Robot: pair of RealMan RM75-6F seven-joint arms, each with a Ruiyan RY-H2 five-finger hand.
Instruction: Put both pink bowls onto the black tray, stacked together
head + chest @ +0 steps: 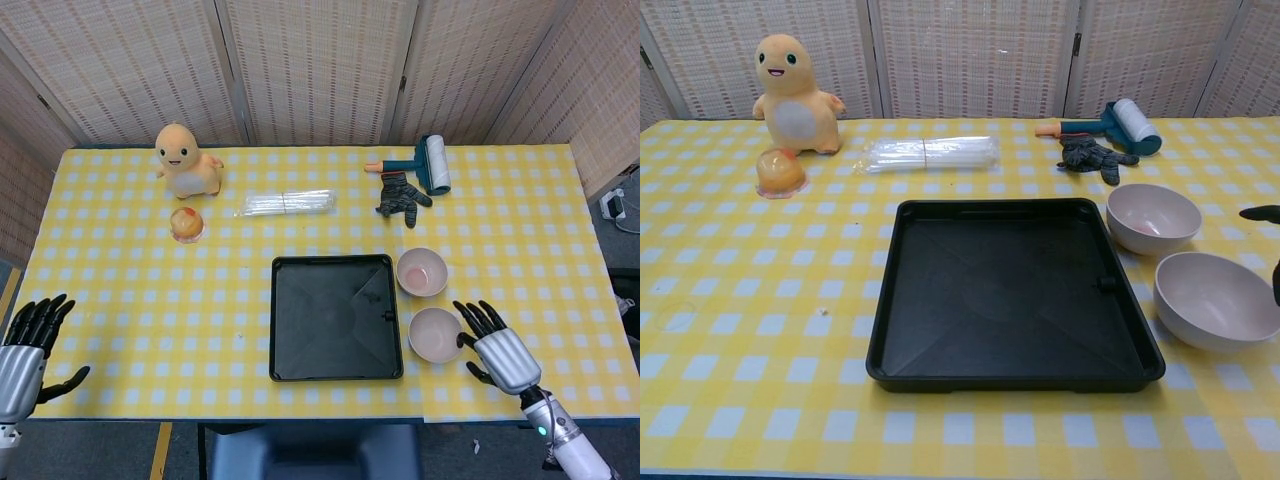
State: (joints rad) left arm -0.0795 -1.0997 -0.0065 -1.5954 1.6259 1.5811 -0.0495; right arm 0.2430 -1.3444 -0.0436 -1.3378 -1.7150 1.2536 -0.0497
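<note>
The empty black tray lies in the middle of the table near its front. Two pink bowls stand upright just right of it, apart from each other: the far bowl and the near bowl. My right hand is open with fingers spread, just right of the near bowl and close to its rim; in the chest view only dark fingertips show at the right edge. My left hand is open at the table's front left corner, far from the tray.
At the back stand an orange plush toy, a small orange jelly cup, a clear plastic bundle, a dark glove and a lint roller. The yellow checked tablecloth covers the table.
</note>
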